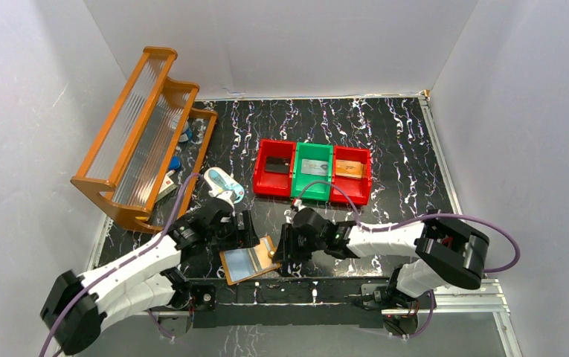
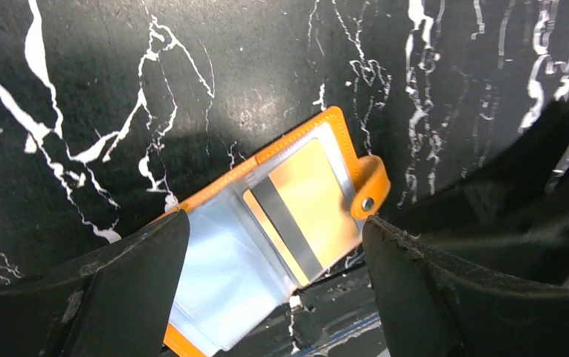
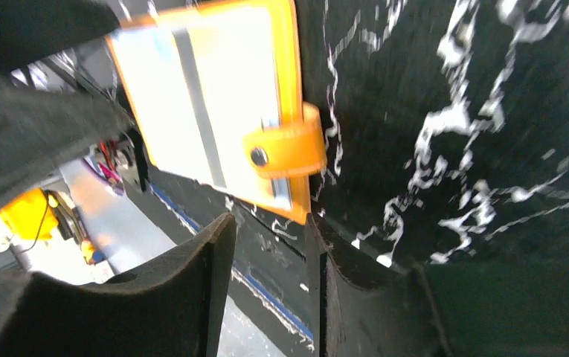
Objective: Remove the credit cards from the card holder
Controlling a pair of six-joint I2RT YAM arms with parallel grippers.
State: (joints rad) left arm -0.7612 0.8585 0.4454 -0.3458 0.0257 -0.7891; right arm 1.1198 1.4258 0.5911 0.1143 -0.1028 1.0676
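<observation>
The orange card holder lies flat near the table's front edge, between my two grippers. In the left wrist view the holder shows a gold card with a grey stripe under its clear window, beside a pale blue-grey shiny face. Its snap tab points right. My left gripper is wide open above the holder, one finger on each side. My right gripper is partly open and empty, its right fingertip just off the holder's corner. In the top view the left gripper and right gripper flank the holder.
Red and green bins stand at mid-table, each with a flat item inside. An orange ribbed rack leans at the back left. A pale blue-and-white oval item lies beside it. The table's front rail runs just below the holder.
</observation>
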